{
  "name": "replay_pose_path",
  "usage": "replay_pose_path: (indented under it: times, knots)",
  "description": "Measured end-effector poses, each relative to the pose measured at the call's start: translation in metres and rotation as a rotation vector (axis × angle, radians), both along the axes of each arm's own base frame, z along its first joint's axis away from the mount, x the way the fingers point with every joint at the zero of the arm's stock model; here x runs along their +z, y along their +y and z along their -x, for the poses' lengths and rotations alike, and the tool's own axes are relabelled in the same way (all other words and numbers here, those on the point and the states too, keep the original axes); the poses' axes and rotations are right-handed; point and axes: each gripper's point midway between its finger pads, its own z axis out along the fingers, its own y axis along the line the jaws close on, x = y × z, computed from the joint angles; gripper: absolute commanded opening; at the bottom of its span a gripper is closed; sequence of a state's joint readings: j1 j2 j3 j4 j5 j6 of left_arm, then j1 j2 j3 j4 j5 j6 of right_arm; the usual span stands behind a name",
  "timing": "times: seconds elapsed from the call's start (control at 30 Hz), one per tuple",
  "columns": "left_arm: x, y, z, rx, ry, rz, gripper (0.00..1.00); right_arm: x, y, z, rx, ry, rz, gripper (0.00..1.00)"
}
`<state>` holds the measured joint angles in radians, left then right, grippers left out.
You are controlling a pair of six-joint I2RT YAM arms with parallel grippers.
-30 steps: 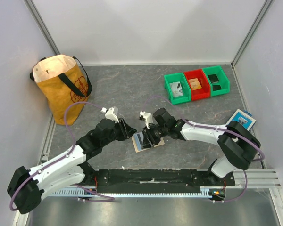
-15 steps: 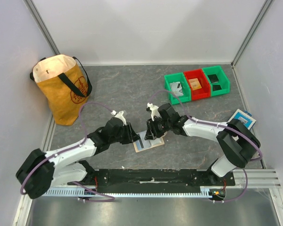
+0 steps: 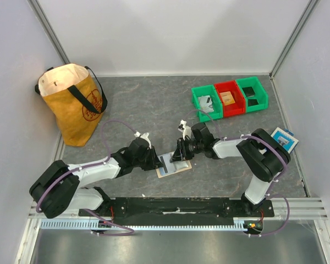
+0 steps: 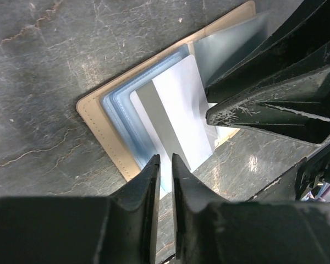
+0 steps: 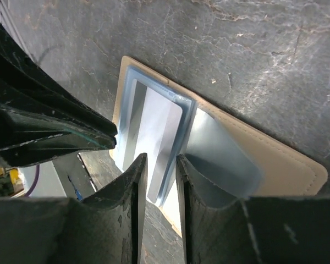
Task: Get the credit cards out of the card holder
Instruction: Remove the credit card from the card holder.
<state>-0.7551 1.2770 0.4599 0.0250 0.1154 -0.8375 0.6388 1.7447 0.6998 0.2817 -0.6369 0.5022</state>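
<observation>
Grey tabletop [image 3: 143, 104]: open card holder [image 3: 168, 170] between left hand [image 3: 158, 160], right hand [image 3: 179, 158], perhaps touching.

My left end effector [image 3: 157, 160] and right end effector [image 3: 179, 156] face each other low over the wallet [image 3: 173, 166], tips close, so each blocks the other's way across. Beyond them the desk [image 3: 148, 104] lies open between the bag [image 3: 71, 102] and the bins [image 3: 229, 98].
</observation>
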Motion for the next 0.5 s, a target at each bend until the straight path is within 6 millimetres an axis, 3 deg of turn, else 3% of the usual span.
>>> replay_pose_path:
  times: [0.2,0.5]
  knots:
    - [-0.013,0.001,0.003,-0.004,0.028,-0.017,0.04,-0.003,0.001,0.003,-0.006,0.026,-0.061,0.24]
    - [-0.013,-0.005,0.0,-0.017,0.037,0.005,0.02,-0.003,-0.002,0.007,-0.041,0.076,-0.153,0.07]
